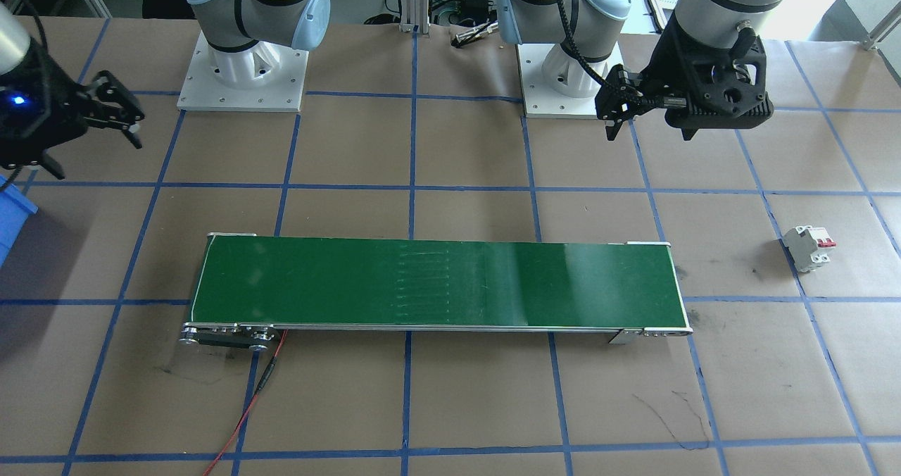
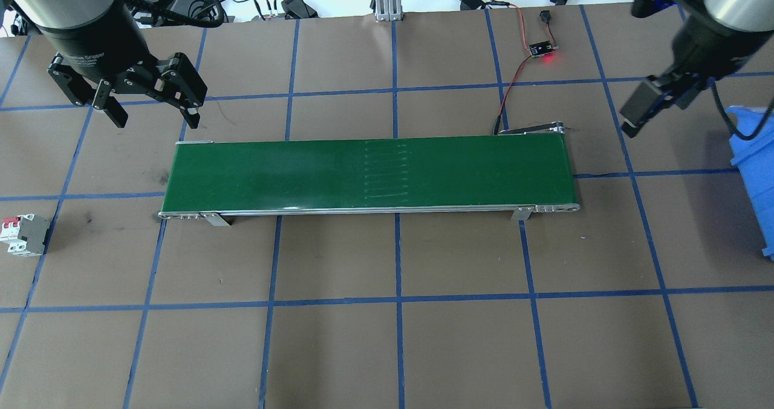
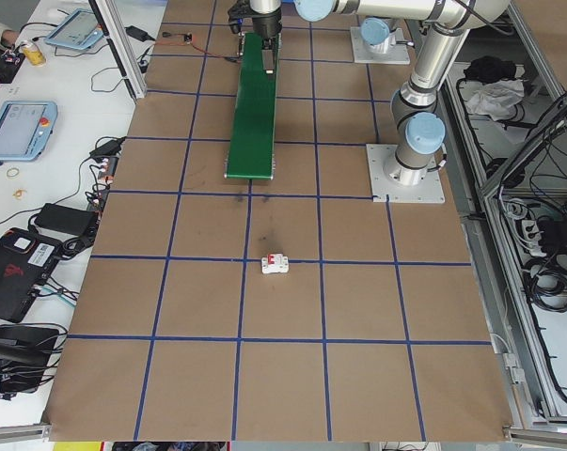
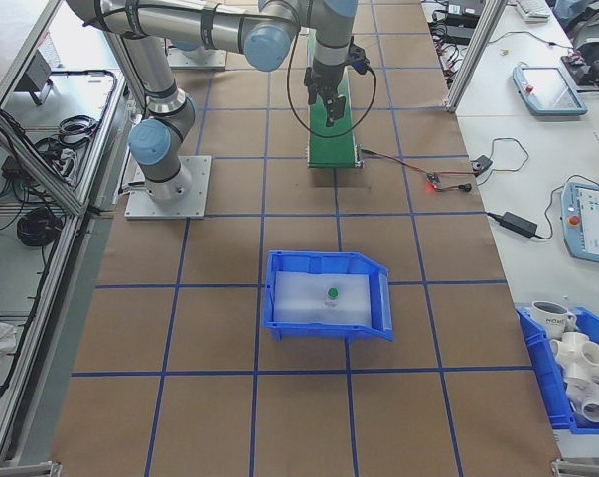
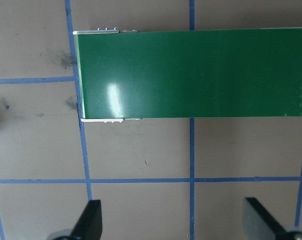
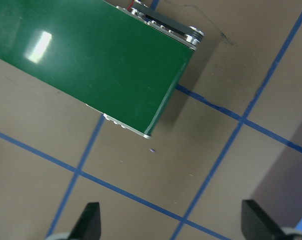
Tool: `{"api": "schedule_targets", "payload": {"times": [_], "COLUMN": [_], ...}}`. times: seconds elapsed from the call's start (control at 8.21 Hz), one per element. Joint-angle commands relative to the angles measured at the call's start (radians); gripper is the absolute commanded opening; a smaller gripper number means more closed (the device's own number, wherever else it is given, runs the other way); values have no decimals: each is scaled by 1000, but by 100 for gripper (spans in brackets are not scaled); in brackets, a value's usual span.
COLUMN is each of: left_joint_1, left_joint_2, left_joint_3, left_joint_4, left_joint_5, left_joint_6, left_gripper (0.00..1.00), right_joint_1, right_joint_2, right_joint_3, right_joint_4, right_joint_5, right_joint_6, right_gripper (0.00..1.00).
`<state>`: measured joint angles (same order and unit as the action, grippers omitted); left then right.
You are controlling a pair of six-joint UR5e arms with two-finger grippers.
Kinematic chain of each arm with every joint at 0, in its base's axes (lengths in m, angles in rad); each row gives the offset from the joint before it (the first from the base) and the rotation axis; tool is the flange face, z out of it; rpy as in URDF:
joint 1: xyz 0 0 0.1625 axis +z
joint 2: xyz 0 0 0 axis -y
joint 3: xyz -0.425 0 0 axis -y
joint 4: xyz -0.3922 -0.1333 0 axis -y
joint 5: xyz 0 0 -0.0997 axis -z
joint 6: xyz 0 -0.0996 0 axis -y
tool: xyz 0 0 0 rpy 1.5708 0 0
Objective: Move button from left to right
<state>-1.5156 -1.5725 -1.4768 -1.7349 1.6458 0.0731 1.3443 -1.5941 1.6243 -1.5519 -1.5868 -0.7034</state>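
The button point(image 4: 332, 294), with its green cap up, sits inside the blue bin point(image 4: 329, 260) on the table's right side; only the exterior right view shows it. My left gripper point(image 2: 154, 115) hovers open and empty behind the left end of the green conveyor belt point(image 2: 369, 173). In the left wrist view its fingers point(image 5: 90, 220) stand wide apart over bare table. My right gripper point(image 6: 173, 225) is open too, with nothing in it, just off the belt's right end. The overhead view shows that gripper point(image 2: 634, 121) edge-on between belt and bin.
A white circuit breaker point(image 2: 24, 233) with red levers lies on the table's far left, also visible from the front point(image 1: 809, 247). A red-lit small board point(image 2: 542, 49) with wires lies behind the belt's right end. Blue tape lines grid the brown table.
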Motion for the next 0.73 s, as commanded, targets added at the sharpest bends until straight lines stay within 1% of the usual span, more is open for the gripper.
{"api": "schedule_targets", "payload": {"times": [0.0,0.24,0.37,0.49,0.61], "left_joint_1": [0,0,0,0,0], "left_joint_2": [0,0,0,0,0], "left_joint_3": [1,0,1,0,0], "left_joint_4": [0,0,0,0,0], "left_joint_5": [-1,0,-1,-1,-1], "left_joint_6": [-1,1,-1,1,1], "left_gripper": [100,100,100,100,100], "right_joint_1": [290,311,312,312,312], "right_joint_2": [14,14,14,14,14], "right_joint_3": [-41,-44,-43,-44,-44], "right_joint_4": [-11,-13,-13,-13,-11], "right_joint_5": [-16,-15,-16,-6,-15], "right_joint_6": [429,482,481,481,481], "right_gripper": [100,100,100,100,100]}}
